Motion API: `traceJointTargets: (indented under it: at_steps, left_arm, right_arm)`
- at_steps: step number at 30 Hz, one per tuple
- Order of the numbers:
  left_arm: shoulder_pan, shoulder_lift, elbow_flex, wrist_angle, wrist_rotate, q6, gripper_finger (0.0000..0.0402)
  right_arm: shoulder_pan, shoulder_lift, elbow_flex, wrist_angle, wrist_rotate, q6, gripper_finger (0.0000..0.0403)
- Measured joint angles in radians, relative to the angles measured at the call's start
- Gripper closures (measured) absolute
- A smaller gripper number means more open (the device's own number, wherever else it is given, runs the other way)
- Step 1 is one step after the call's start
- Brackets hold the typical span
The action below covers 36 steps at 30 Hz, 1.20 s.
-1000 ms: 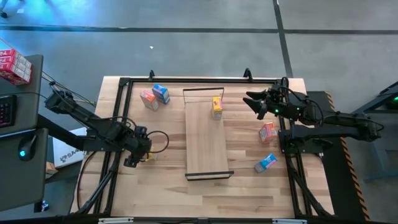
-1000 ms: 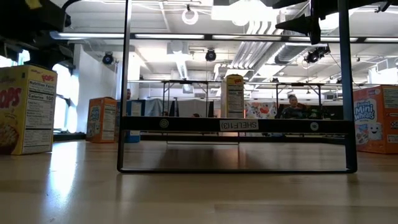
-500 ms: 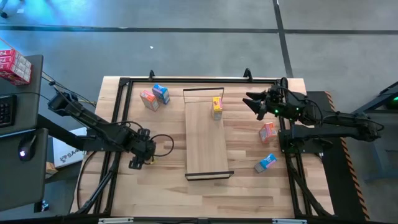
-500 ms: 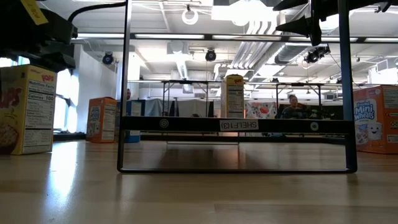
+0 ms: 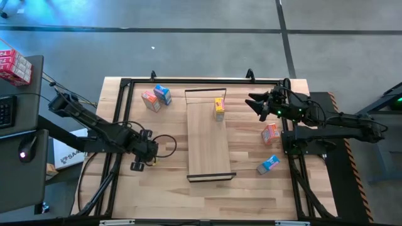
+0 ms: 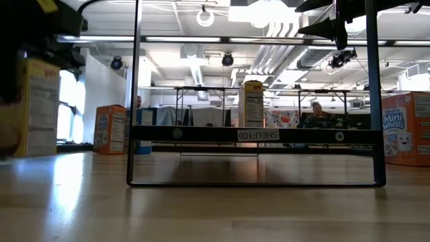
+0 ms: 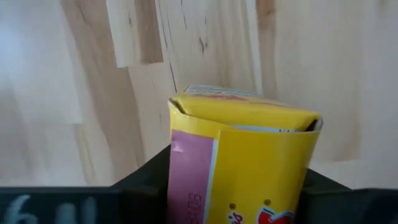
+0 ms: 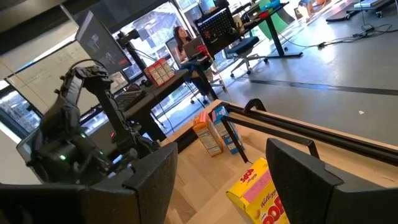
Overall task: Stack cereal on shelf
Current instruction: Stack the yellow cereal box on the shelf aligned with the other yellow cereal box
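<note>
My left gripper (image 5: 144, 155) is at the table's left, shut on a yellow cereal box (image 7: 242, 162). The box also shows in the low view (image 6: 41, 107), upright, partly behind a dark finger. My right gripper (image 5: 254, 103) is open and empty, held above the table's far right. The shelf (image 5: 208, 135) lies along the table's middle. A second yellow box (image 5: 218, 108) stands on its far end. An orange-pink box (image 5: 149, 100) and a blue box (image 5: 162, 94) stand at the far left. Another orange-pink box (image 5: 270, 132) and a blue box (image 5: 267, 164) lie to the right. My left gripper pinches the yellow box between its two fingers, below the box's top. One finger (image 7: 146, 183) is beside the pink narrow side (image 7: 189, 180), and the other finger (image 7: 320, 190) is at the opposite side. The fingers slant down from the table's left. The box stands upright.
The shelf's dark metal frame end (image 6: 255, 134) stands across the low view. The table's black frame rail (image 5: 119, 125) runs along the left edge beside my left arm. Bare wood (image 5: 169, 188) lies near the front edge.
My left gripper has gone a little toward the table's right and near edge, onto the yellow box. In the low view a dark finger now covers the box's front face, and the box's bottom edge shows slightly higher than before.
</note>
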Motion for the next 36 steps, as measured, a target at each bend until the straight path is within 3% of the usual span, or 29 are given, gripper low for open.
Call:
traceJointTargets:
  at_steps: [5, 10, 16, 19, 23, 29, 36]
  left_arm:
    - [0.055, 0.000, 0.184, -0.116, -0.033, 0.086, 0.0265]
    - [0.130, 0.020, 0.380, -0.104, -0.136, 0.345, 0.0255]
    - [0.338, 0.164, 0.544, -0.080, -0.215, 0.434, 0.0253]
    - [0.436, 0.253, 0.600, -0.026, -0.201, 0.307, 0.0253]
    - [0.536, 0.367, 0.668, 0.016, -0.088, 0.019, 0.0253]
    - [0.614, 0.476, 0.684, 0.098, -0.056, -0.337, 0.0252]
    - [0.615, 0.560, 0.684, 0.127, -0.038, -0.512, 0.0252]
  right_arm:
    - [0.000, 0.000, 0.000, 0.000, 0.000, 0.000, 0.0162]
    - [0.000, 0.000, 0.000, 0.000, 0.000, -0.007, 0.0162]
    - [0.000, 0.000, 0.000, -0.001, 0.000, -0.006, 0.0162]
    - [0.000, 0.000, 0.000, -0.005, 0.000, -0.007, 0.0162]
    - [0.000, 0.000, 0.000, -0.005, 0.000, -0.007, 0.0162]
    - [0.000, 0.000, 0.000, -0.008, 0.000, -0.008, 0.0162]
    - [0.000, 0.000, 0.000, -0.008, 0.000, -0.008, 0.0162]
